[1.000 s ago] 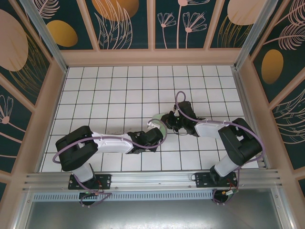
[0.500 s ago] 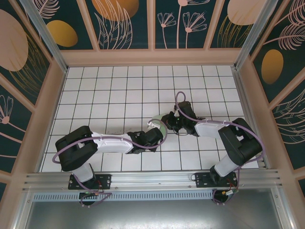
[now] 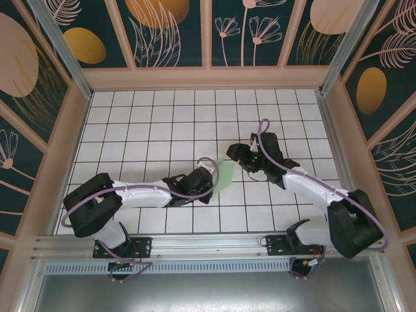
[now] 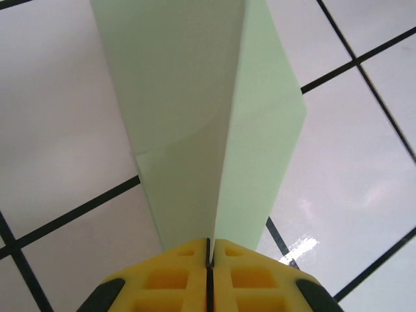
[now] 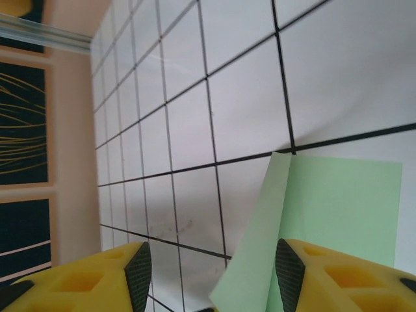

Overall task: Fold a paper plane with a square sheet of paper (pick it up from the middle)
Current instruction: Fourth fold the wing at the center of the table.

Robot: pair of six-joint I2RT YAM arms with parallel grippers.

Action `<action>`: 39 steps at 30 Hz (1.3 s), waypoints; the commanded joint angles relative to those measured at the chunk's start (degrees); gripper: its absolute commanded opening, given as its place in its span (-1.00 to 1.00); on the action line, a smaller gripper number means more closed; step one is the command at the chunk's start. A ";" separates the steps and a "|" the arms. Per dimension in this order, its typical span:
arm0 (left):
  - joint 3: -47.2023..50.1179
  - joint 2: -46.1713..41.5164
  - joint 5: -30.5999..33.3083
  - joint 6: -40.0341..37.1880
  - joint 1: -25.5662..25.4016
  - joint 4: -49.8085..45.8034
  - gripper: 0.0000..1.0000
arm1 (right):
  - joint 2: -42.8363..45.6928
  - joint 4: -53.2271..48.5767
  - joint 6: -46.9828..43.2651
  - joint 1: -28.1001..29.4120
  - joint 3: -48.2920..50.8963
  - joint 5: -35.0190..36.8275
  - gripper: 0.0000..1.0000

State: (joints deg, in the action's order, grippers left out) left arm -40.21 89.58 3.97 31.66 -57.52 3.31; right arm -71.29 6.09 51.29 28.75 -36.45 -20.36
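The left gripper [image 3: 209, 177] is clamped on the near end of the folded green paper [image 3: 225, 175]. Its yellow fingers [image 4: 175, 279] are pressed together along the fold. The right gripper [image 3: 235, 153] hangs just beside the paper's far right edge. Its fingers [image 5: 338, 273] are wide apart and hold nothing.

My left gripper [image 4: 209, 259], yellow fingers [image 4: 166, 279] pressed tight together on the square sheet of paper [image 4: 188, 97], pale mint-green and folded, a sharp crease rising from between my jaws, flaps spreading either side, white tiled table [image 4: 58, 143] with black grid lines beyond
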 commanded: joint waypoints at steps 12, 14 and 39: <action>5.48 1.97 -21.01 2.90 7.14 14.51 -0.78 | 2.01 4.43 1.24 4.35 6.91 0.25 -0.37; 5.65 2.64 -21.98 3.47 7.59 14.99 -0.78 | 1.10 5.28 1.43 5.22 7.09 0.15 -0.44; 3.91 11.01 -33.52 8.92 12.04 20.16 -0.75 | -10.32 10.48 5.58 11.02 6.24 2.52 -0.73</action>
State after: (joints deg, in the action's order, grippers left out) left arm -34.94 98.67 -27.81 39.72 -45.87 22.50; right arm -80.66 13.34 56.03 39.18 -30.20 -17.50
